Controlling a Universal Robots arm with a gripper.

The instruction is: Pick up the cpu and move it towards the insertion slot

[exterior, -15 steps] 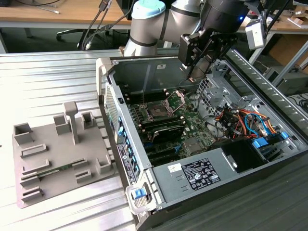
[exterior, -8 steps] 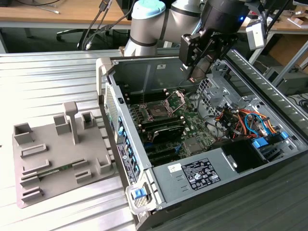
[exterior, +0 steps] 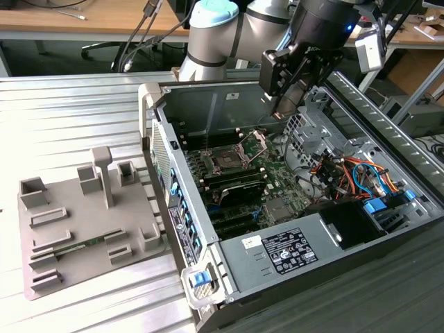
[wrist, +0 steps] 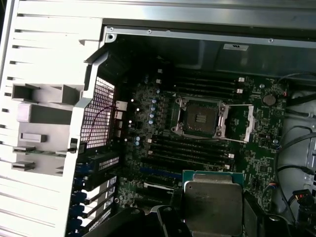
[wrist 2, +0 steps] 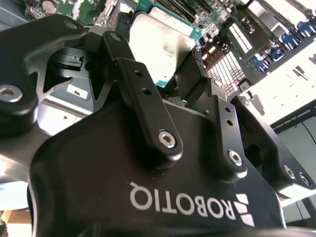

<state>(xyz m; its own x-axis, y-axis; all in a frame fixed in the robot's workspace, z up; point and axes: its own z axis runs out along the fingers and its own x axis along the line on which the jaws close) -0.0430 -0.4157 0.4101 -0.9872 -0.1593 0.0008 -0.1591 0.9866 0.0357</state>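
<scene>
Exterior view: gripper hangs above the open computer case, high up and off to the side of the insertion slot. Second wrist view: gripper closed on the cpu, fingers clamping its edges. First wrist view: cpu near the slot, not over it. Pickup done; transfer judged incomplete

The cpu, silvery face with a green rim, sits clamped flat at the tool's tips, high up and off to the side of the insertion slot, whose silver bracket is swung open.
</scene>
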